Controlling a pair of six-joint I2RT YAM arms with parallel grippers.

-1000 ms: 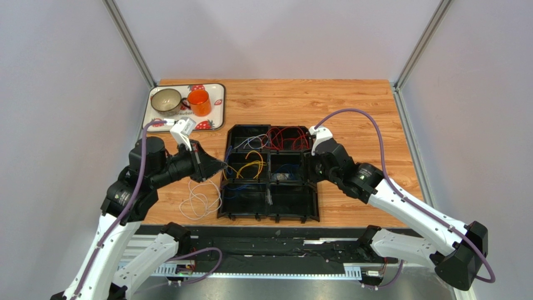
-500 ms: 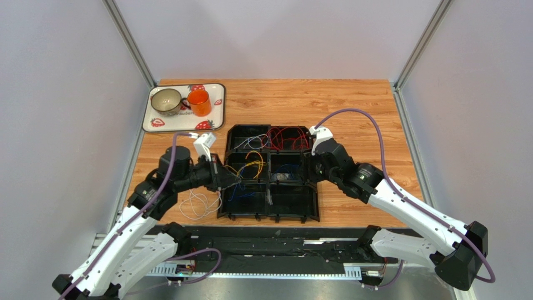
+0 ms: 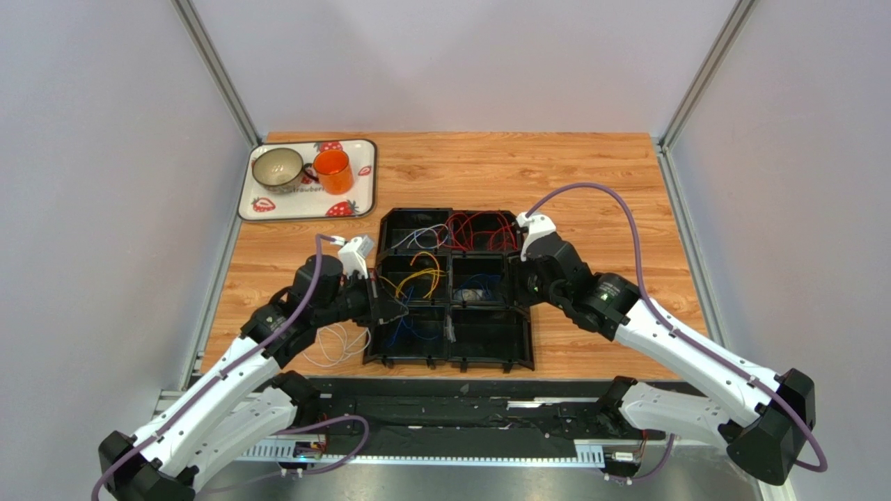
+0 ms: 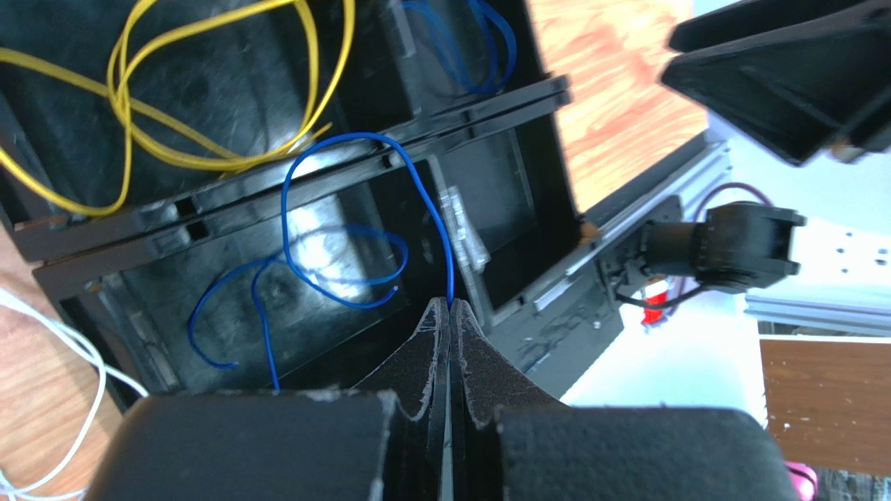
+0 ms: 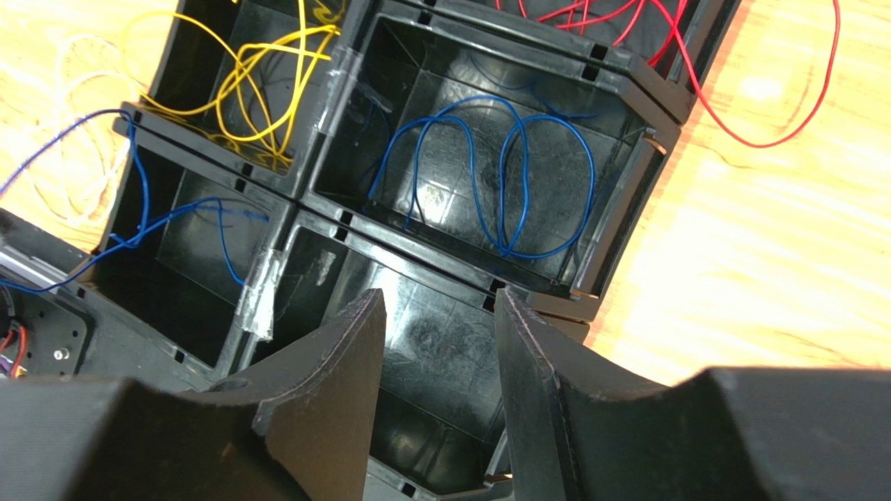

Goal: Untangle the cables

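Left wrist view: the left gripper point(image 4: 448, 313) is pinched tight on the end of a blue cable point(image 4: 361, 135). The cable arcs away from the fingertips across a divider of the black divided tray point(image 3: 450, 365) and loops into its near-left compartment. Yellow cable point(image 3: 423, 276) lies in the compartment behind. White cable point(image 3: 335, 341) lies on the table point(image 3: 586, 177) just beside the tray's left edge. The right gripper point(image 5: 439, 303) hovers half-spread and empty above the tray's right side.

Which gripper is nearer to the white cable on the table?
Left. The left gripper, shut on a blue cable, is just right of the white cable; the right gripper hangs across the black tray, farther right.
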